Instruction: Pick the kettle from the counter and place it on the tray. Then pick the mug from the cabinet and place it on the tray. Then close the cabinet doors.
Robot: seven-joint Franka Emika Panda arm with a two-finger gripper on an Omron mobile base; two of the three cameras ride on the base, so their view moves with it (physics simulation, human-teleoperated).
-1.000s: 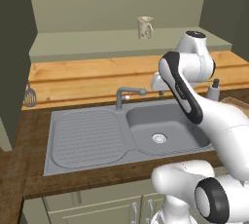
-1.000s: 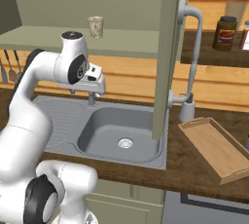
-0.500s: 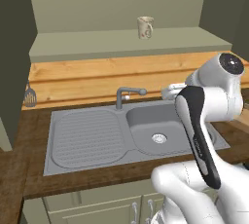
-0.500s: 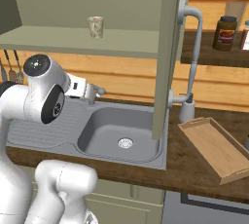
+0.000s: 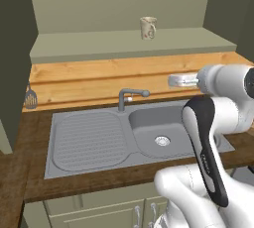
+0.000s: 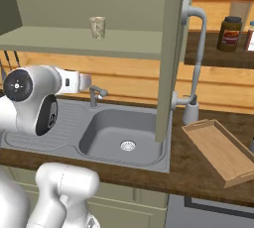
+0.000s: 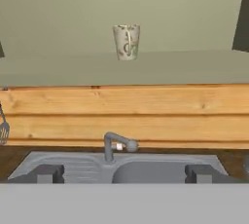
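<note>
The cream speckled mug (image 5: 148, 28) (image 6: 97, 27) (image 7: 126, 42) stands upright on the pale shelf of the olive-green cabinet (image 5: 124, 43). My gripper (image 5: 172, 80) (image 6: 89, 81) (image 7: 124, 173) hovers over the sink, below and in front of the mug, pointing at the back wall. It is open, its two tips set wide apart with nothing between them. The light wooden tray (image 6: 218, 150) lies bare on the dark counter at the right. An open cabinet door (image 6: 171, 48) with a curved grey handle (image 6: 198, 28) hangs between sink and tray. The kettle is out of view.
A grey sink (image 5: 158, 128) with a drainboard and a faucet (image 5: 130, 95) (image 6: 95, 93) sits under the hand. A pale soap dispenser (image 6: 190, 113) stands by the tray. A dark brown jar (image 6: 230, 33) is on a shelf at right. A utensil (image 5: 30, 98) hangs at left.
The arm has swung down and back toward the base, its upper joints dropping lower. The hand has tipped up to level over the sink, facing the wall, still empty. The mug has not moved.
</note>
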